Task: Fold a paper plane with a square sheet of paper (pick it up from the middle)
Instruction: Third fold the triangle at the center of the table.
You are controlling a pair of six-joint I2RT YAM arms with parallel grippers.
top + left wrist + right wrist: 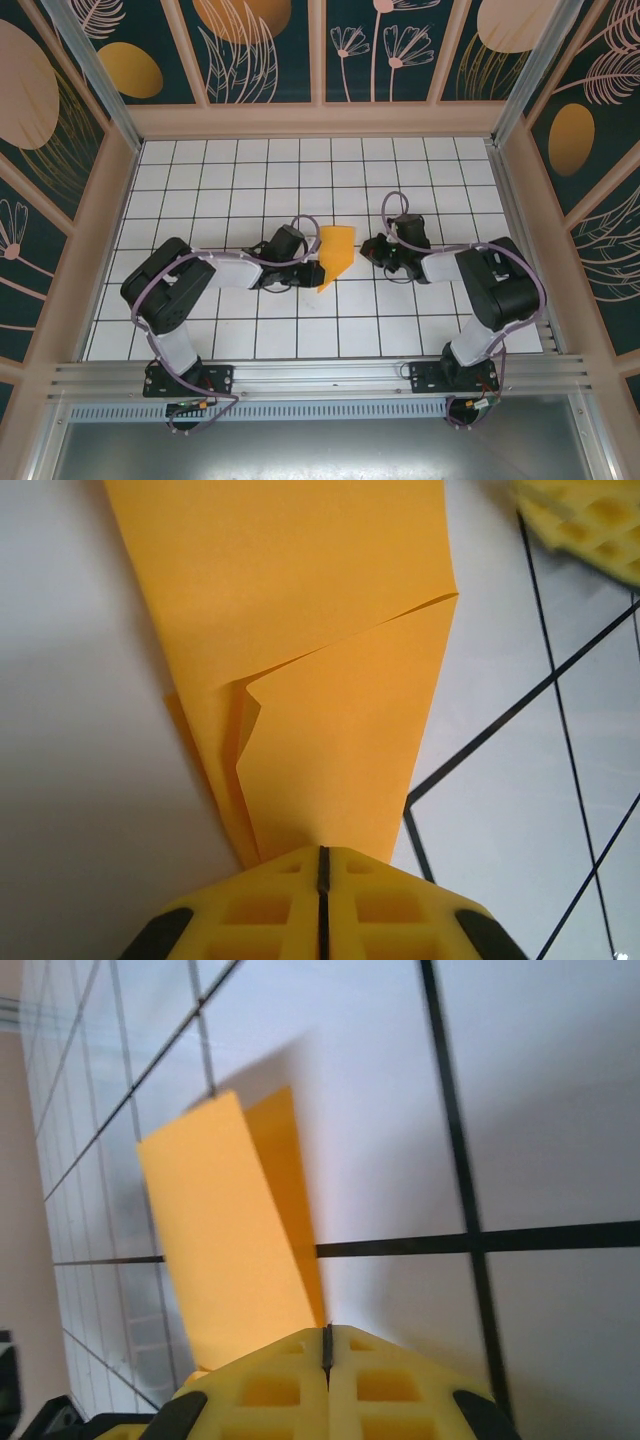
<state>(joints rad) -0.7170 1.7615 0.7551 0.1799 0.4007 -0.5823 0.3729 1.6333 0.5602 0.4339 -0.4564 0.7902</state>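
Folding under way at mid-desk: left end effector [322, 855] pinches the narrow near tip of the partly folded sheet of paper [300, 600], which stands tilted over the desk [250, 170] between the two arms. Right end effector [327, 1332], pressed together on nothing, sits just beside the sheet's right edge. The next move likely calls for pressing the overlapping flaps into a crisp crease. Count: one sheet, two end effectors.
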